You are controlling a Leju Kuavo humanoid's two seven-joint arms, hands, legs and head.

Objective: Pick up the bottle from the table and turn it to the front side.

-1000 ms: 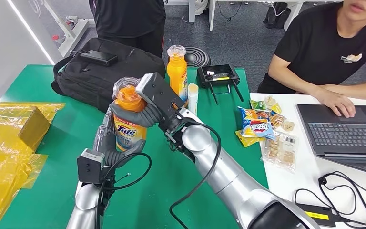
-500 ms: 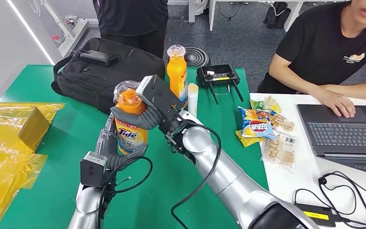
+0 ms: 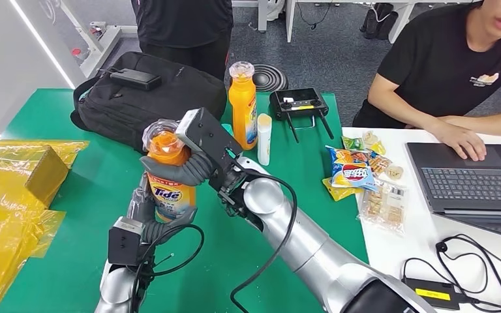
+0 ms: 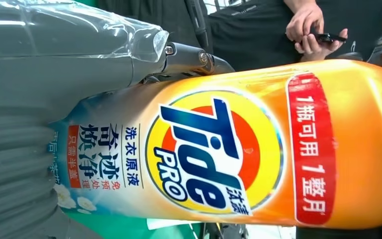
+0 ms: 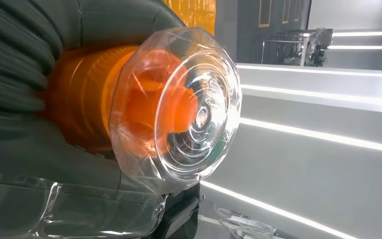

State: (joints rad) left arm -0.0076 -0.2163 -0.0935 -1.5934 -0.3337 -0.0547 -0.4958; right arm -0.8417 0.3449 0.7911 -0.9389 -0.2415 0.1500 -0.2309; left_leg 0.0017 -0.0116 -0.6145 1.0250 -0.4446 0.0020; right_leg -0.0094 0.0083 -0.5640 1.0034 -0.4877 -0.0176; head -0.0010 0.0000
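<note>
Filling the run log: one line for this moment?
Tide bottle: lifted, label facing head camera | left hand: grips body | right hand: grips neck

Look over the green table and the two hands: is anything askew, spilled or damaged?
Nothing is spilled or damaged. The orange Tide detergent bottle with a clear cap leans slightly, held off the green table by the left hand low on its body and the right hand at its neck. The second orange bottle stands upright.
</note>
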